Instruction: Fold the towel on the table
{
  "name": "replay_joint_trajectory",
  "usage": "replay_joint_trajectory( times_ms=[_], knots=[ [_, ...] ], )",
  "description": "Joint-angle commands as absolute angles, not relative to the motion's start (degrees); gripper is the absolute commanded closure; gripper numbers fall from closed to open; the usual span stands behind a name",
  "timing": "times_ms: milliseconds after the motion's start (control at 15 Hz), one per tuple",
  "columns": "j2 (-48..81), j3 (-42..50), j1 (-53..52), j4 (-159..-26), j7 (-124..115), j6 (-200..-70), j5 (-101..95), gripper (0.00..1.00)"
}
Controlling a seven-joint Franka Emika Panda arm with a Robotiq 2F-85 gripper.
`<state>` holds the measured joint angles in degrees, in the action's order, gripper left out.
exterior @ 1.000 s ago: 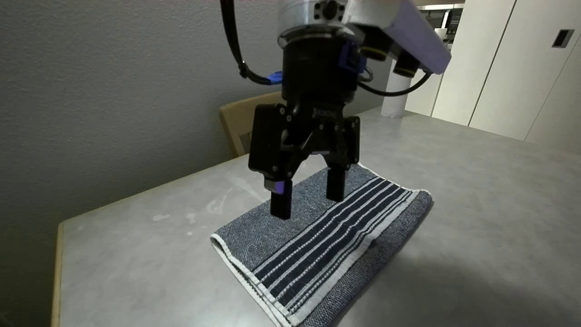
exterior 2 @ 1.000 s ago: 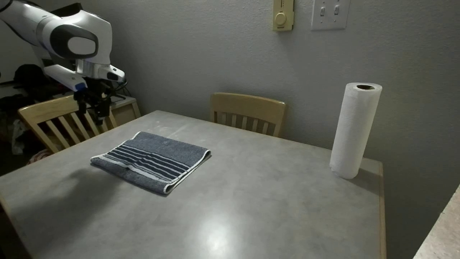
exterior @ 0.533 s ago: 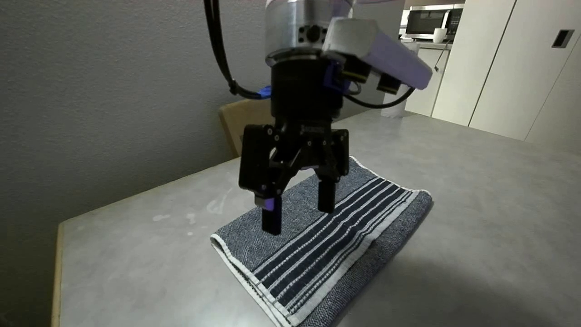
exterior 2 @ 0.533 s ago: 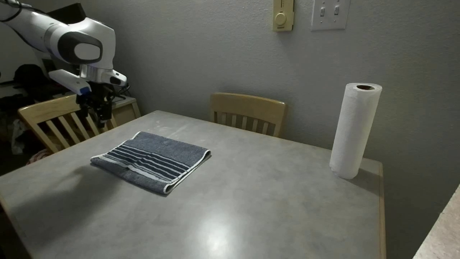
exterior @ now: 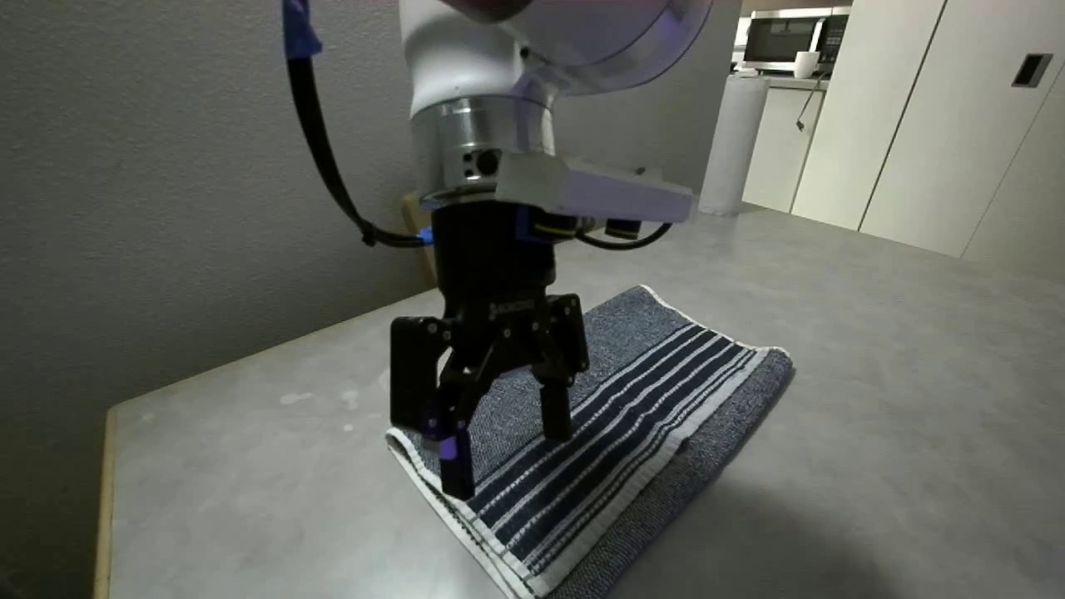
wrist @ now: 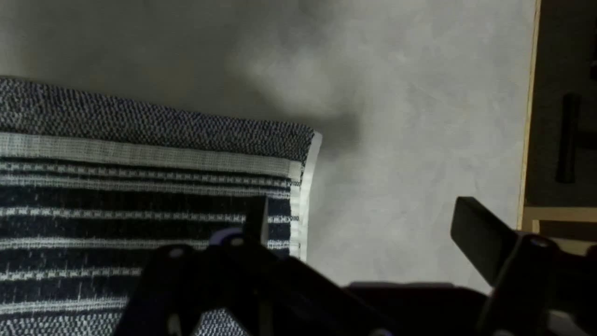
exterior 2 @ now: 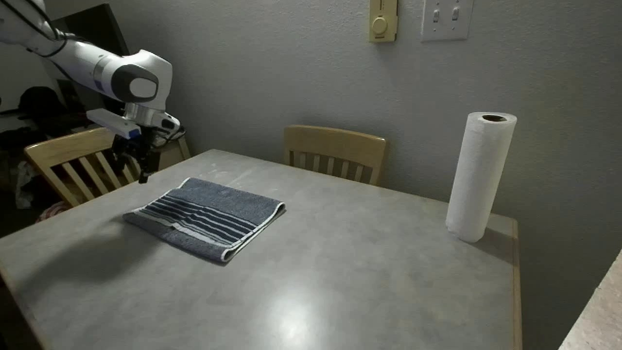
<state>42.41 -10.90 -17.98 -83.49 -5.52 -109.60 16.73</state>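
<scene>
Hanging above the towel [exterior 2: 209, 218] and apart from it, the hand [exterior: 507, 468] has its fingers [wrist: 482, 238] spread wide: in the wrist view one shows against the dark stripes [wrist: 140, 200] just inside the white-trimmed short edge [wrist: 301, 224], the other against the tabletop [exterior 2: 364, 272] beyond. Folded in layers, the towel lies on that tabletop with its long axis following the stripes. Its pale band [exterior: 653, 467] slants up to the right in an exterior view, and in the wrist view the axis runs nearly level, the trimmed end pointing right, into the gap between the fingers.
</scene>
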Motion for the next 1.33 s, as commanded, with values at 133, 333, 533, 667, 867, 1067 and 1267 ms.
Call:
replay_joint_trajectory(
  times_ms=[133,333,533,667,867,1067,1267],
  knots=[
    [51.64,-11.85,-18.39,-70.47,-5.8,-100.85,15.09,0.0],
    [50.93,-11.82,-18.36,-72.08,-5.85,-101.95,15.88,0.0],
    [52.71,-11.89,-18.53,-69.42,-5.84,-100.57,15.88,0.0],
    [52.97,-11.92,-18.54,-68.89,-5.84,-100.37,15.88,0.0],
    [54.14,-11.6,-18.94,-67.01,-7.32,-98.51,15.48,0.0],
    [56.6,-11.69,-19.15,-64.13,-7.6,-96.26,15.37,0.0],
    [59.89,-11.45,-20.06,-60.01,-8.07,-94.16,14.76,0.0]
  ],
)
